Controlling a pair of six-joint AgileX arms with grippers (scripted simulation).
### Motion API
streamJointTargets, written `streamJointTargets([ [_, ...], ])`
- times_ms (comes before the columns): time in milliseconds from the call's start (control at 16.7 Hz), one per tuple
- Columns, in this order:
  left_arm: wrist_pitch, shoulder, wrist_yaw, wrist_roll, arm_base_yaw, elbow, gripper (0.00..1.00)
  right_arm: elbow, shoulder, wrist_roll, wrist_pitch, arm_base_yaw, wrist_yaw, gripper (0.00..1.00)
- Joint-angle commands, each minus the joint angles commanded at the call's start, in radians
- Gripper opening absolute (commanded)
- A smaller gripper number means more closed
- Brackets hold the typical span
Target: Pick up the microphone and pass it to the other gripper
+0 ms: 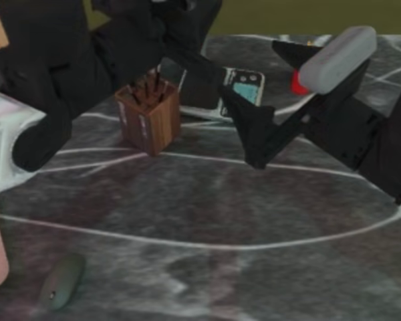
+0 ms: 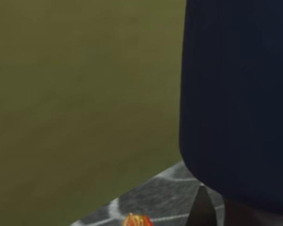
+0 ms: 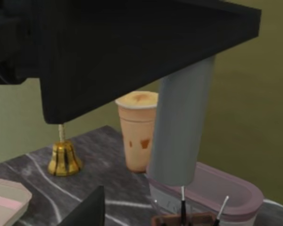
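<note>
Item: microphone (image 3: 181, 127), with a slim silver-grey cylindrical handle and a rounded dark blue foam head (image 2: 236, 94). Location: raised clear of the desk (image 1: 207, 214) at its far side, near the left arm (image 1: 60, 67). In the right wrist view the handle hangs nearly upright with its free lower end bare and its upper end hidden behind a black body. In the left wrist view the head fills the right part of the frame close to the camera. It cannot be made out in the top view. Left end effector: the microphone is probably in its keeping, but whether it is closed cannot be told. Right end effector (image 1: 264, 100): spread wide, holding nothing, level with the wooden pen holder (image 1: 150, 114). Handling, as judged: light and rigid along the handle, whose smooth round surface is likely to slip or roll under a loose pinch. The foam head is soft and yielding and gives a poor purchase. Recommended hold: across the bare lower handle, squarely on its axis. Markings: none legible on the microphone. The orange cup (image 3: 137, 129) bears darker patches but no readable lettering, and the brass bell (image 3: 64, 157) is plain.
</note>
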Motion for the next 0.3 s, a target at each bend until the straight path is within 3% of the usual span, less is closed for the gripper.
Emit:
streamJointTargets([
  [300,-0.005,-0.046,0.065,-0.001,0.073,-0.039,0.0,-0.109,-0.121,0.002,-0.009,-0.014,-0.023,1.0],
])
